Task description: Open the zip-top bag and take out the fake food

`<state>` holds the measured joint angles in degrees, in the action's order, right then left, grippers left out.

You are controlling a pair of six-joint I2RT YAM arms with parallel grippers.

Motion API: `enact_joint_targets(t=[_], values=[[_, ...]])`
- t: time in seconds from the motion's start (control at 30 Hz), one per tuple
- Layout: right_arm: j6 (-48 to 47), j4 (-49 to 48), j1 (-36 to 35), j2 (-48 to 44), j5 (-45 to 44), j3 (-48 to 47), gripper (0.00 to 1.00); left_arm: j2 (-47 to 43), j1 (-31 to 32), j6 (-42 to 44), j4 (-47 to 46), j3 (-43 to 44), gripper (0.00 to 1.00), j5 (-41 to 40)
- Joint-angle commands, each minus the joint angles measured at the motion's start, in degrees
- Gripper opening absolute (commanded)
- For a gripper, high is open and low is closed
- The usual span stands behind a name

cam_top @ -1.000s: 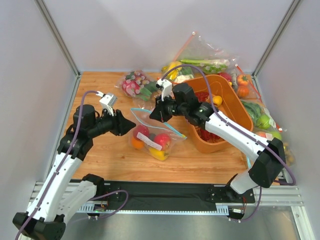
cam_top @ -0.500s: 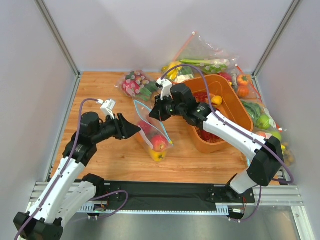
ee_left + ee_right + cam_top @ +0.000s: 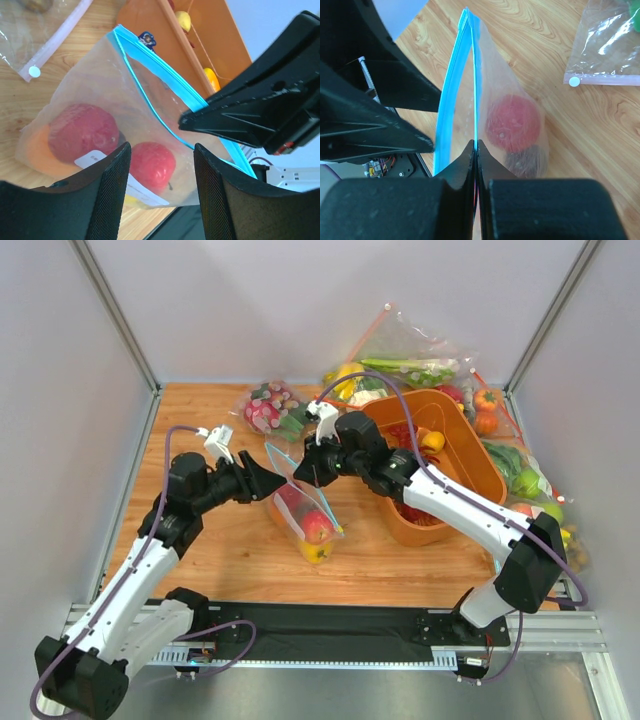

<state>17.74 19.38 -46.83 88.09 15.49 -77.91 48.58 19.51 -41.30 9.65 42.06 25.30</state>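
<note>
Left fingers are spread wide, level with the bag and just beside its teal zip strip, gripping nothing. The bag hangs upright at mid-table between the two arms, its bottom resting on the table. Red, orange and yellow fruits sit low inside. Right fingers are pressed together, pinching one lip of the strip from the right. The mouth looks slightly parted, and the other lip is free on the left side.

The film looks thin, limp and likely slippery. The fruits weigh down the base, so the bag should sag and swing. The stiffer strip is probably the best hold, on the free lip opposite the pinch.

An orange bin stands close on the right, and other bags crowd the back. Bare table lies left and near
</note>
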Motion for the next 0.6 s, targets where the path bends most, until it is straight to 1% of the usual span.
enact_joint_targets(t=[0.0,0.37,0.5,0.53,0.57], values=[[-0.5,-2.1,-0.5,0.5,-0.5,-0.7,0.0,1.2,0.3,-0.9,-3.5,2.6,0.61,-1.3],[-1.1,-2.0,-1.0,1.6,0.2,-0.4,0.0,5.4,0.2,-2.9,-9.5,1.6,0.61,-2.5],[-1.1,-2.1,-1.0,1.6,0.2,-0.4,0.0,7.0,0.3,-2.8,-9.3,2.1,0.59,-2.5],[-1.2,-2.0,-1.0,1.6,0.2,-0.4,0.0,7.2,0.2,-2.7,-9.3,2.3,0.56,-2.4],[-1.2,-1.8,-1.0,1.6,0.1,-0.6,0.0,7.5,0.2,-2.6,-9.0,2.5,0.45,-2.4]])
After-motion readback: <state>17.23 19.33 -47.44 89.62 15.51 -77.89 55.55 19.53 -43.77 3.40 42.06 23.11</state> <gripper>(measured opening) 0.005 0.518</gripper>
